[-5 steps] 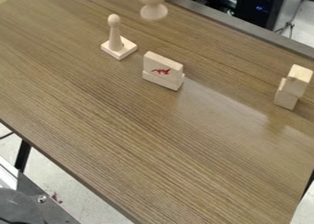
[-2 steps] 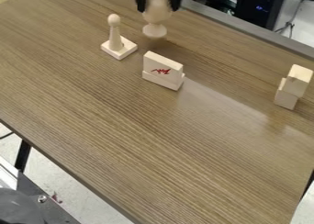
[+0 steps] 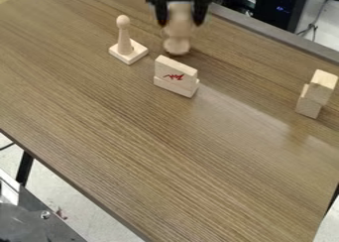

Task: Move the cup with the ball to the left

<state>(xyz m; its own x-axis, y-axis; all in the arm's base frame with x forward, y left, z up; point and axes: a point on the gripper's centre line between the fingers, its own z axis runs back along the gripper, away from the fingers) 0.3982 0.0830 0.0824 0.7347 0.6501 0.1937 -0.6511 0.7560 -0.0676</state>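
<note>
Lab or workshop, probably: bare wood-grain table (image 3: 152, 137), black computer-like case with blue lights (image 3: 281, 10) and loose cable (image 3: 313, 25) behind, metal plate with a screw (image 3: 45, 214) at lower left, pale speckled floor (image 3: 73, 206).

I've got fairly bright, soft light over the table (image 3: 119, 137), pale glare stretching across its right side, and small blue lights (image 3: 281, 9) glowing far right.

I've brought my gripper (image 3: 179, 23) farther down the camera view and slightly right, carrying the wooden cup (image 3: 177, 30) closer to the red-marked blocks (image 3: 175, 76).
</note>
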